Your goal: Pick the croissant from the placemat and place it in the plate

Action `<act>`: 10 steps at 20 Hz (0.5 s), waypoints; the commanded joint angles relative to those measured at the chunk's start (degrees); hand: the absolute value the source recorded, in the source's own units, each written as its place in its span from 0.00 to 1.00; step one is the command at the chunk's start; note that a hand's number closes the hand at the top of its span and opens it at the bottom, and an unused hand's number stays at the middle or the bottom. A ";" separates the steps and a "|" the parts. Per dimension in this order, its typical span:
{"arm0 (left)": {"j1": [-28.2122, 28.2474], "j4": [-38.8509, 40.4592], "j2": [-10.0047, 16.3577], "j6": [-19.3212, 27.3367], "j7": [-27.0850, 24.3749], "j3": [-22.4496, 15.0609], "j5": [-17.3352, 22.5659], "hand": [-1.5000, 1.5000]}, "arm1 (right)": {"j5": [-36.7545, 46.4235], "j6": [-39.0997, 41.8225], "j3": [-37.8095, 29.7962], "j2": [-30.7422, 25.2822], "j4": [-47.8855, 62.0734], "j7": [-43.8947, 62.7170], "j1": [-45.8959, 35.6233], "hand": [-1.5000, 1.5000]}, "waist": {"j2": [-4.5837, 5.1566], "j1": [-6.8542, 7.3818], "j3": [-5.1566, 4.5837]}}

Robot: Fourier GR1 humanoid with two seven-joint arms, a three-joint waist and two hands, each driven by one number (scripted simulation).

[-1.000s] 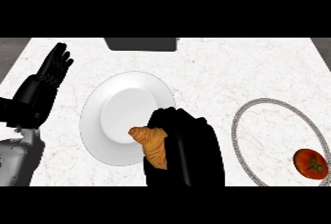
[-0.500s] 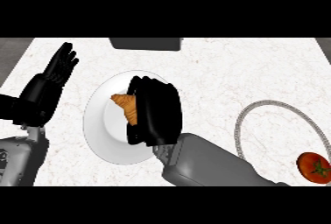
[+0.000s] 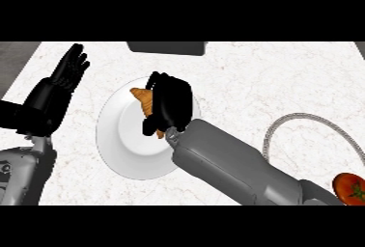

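A golden croissant (image 3: 145,99) is over the upper part of the white plate (image 3: 128,144), and my right hand (image 3: 171,103) is curled round it from the right, hiding much of it. I cannot tell whether the croissant touches the plate. My right forearm crosses the plate's right side. The placemat (image 3: 314,130), light with a grey braided rim, lies at the right. My left hand (image 3: 61,84) rests open at the left, fingers up, beside the plate.
A red tomato (image 3: 351,187) sits on the placemat's lower right part. A dark object (image 3: 167,47) lies at the counter's far edge. The counter's left edge runs behind my left hand.
My right hand has carried the croissant from the plate's lower right rim up and left to the plate's upper part. The left hand has stayed still.
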 commanded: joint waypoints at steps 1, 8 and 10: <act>-0.28 -0.73 -0.37 0.08 0.74 -0.54 -0.43 0.50 | -5.50 -8.96 0.03 0.21 8.74 -0.44 -1.41 0.00 | 0.48 1.54 0.02; -4.23 2.77 -0.99 -1.17 0.51 -0.36 0.22 0.50 | -16.42 -18.43 2.24 0.21 7.91 -10.27 -1.46 0.00 | 0.76 1.84 0.07; -3.60 2.79 -1.06 -0.68 0.03 -0.26 -0.36 0.50 | -16.67 -23.63 2.99 0.21 8.02 -11.36 -1.37 0.00 | 0.63 1.84 0.07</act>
